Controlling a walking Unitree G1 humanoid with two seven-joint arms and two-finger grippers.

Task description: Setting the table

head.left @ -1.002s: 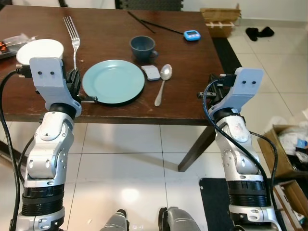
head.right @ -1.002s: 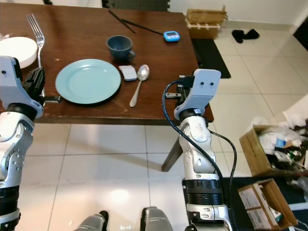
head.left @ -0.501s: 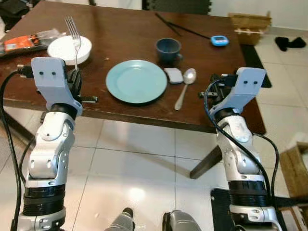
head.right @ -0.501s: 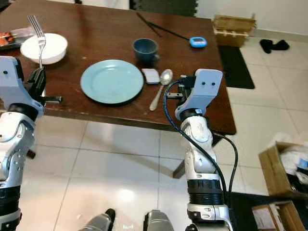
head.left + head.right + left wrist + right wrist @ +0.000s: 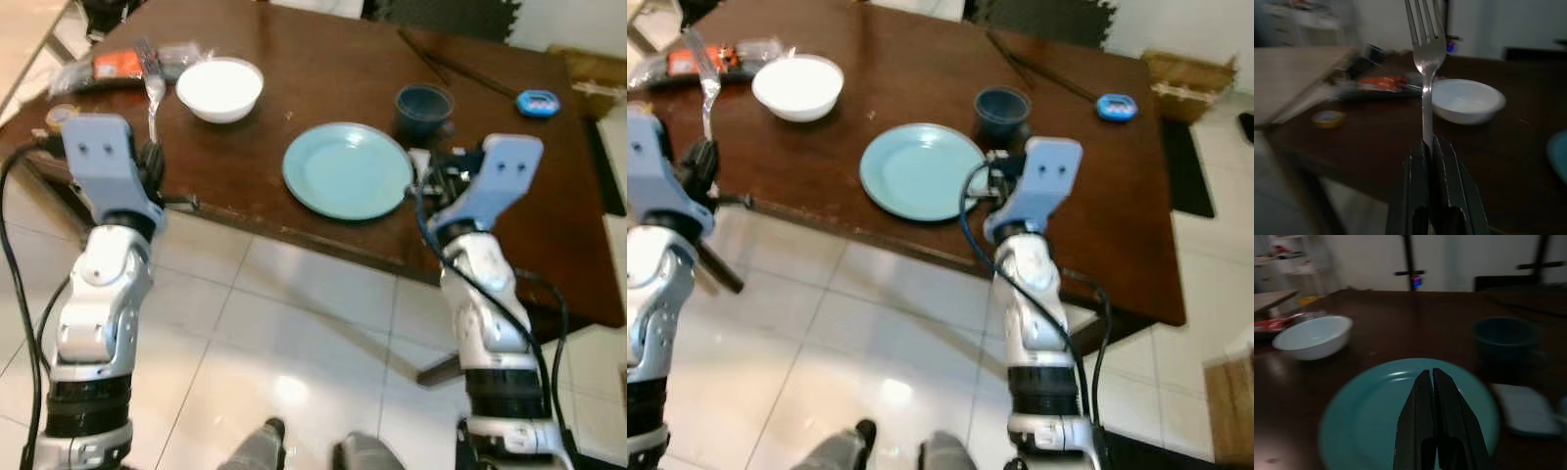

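My left gripper is shut on the handle of a silver fork, held upright with its tines up, at the near left edge of the dark wooden table. Beyond the fork stands a white bowl. A teal plate lies mid-table, with a dark blue cup behind it. My right gripper is shut and holds nothing, hovering at the plate's near right rim. A pale rest lies right of the plate.
An orange packet and a yellow roll lie at the table's far left. Black chopsticks and a blue timer sit at the back right. White tiled floor runs along the table's near edge.
The whole view has shifted, so the table now sits further right and slanted and the bowl has come nearer the middle. Both arms have moved along with the view; the fork stays in the left gripper.
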